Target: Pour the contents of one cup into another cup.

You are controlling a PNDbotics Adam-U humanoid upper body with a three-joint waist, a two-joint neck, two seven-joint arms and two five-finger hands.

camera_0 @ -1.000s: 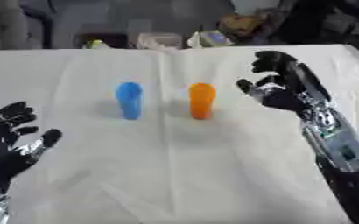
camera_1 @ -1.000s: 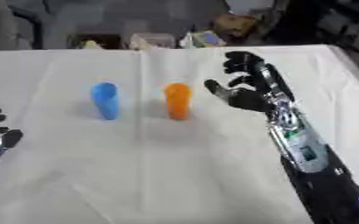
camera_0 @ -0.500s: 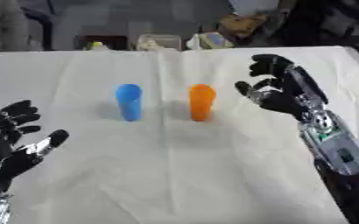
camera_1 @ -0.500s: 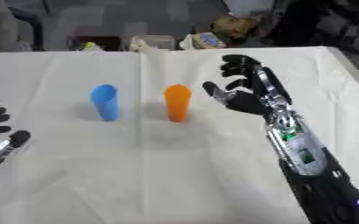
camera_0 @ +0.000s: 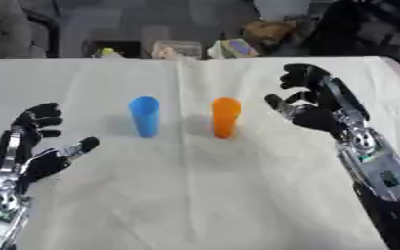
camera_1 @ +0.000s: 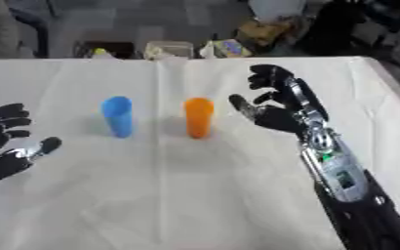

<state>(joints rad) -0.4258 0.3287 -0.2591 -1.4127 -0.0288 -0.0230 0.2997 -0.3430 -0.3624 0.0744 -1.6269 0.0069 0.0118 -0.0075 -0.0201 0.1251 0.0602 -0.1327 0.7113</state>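
Just right of the orange cup [camera_0: 226, 116] hovers the right hand [camera_0: 318, 108], fingers spread, holding nothing. Beside it stands the upright blue cup [camera_0: 145, 115]. Lower left, the left hand [camera_0: 34, 149] hovers open above the white table [camera_0: 212, 195]. No readable labels.

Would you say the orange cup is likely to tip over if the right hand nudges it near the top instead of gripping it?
Probably yes. The orange cup stands upright, tall and narrow, so a push near its rim would likely topple it. It looks like light plastic, so it may slide on the white cloth first. The right hand is open beside it, not touching.
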